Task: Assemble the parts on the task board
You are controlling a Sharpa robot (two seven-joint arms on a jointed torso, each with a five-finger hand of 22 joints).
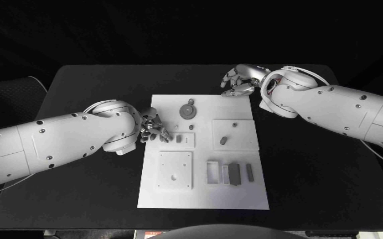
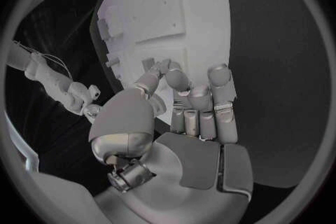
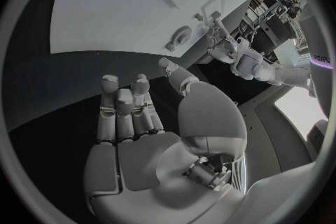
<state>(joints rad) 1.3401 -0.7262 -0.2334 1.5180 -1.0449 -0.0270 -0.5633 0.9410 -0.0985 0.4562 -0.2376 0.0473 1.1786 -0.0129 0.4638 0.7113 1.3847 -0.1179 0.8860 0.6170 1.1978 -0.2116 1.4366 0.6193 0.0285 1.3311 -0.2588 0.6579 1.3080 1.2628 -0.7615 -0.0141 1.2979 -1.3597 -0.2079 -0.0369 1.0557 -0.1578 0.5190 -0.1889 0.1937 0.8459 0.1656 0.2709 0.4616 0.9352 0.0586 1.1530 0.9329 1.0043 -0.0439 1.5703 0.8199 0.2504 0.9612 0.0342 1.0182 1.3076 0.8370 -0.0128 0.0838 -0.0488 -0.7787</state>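
The white task board (image 1: 155,195) lies in the middle of the black table. Grey parts are on it: a round disc (image 1: 188,110) near its far edge, a small piece (image 1: 224,138) on a raised square plate (image 1: 243,139), a larger square plate (image 1: 175,170), and several upright frame pieces (image 1: 233,173) near the front. My left hand (image 1: 154,127) hovers at the board's left edge, fingers nearly closed (image 2: 199,106), most likely holding a small object. My right hand (image 1: 239,81) is over the bare table just beyond the board's far right corner, its palm (image 3: 133,145) empty.
A small flat plate (image 1: 184,138) lies just right of my left hand. The board (image 3: 126,5) and the disc (image 3: 181,36) appear ahead of the right hand. Black table (image 1: 311,183) surrounds the board on all sides.
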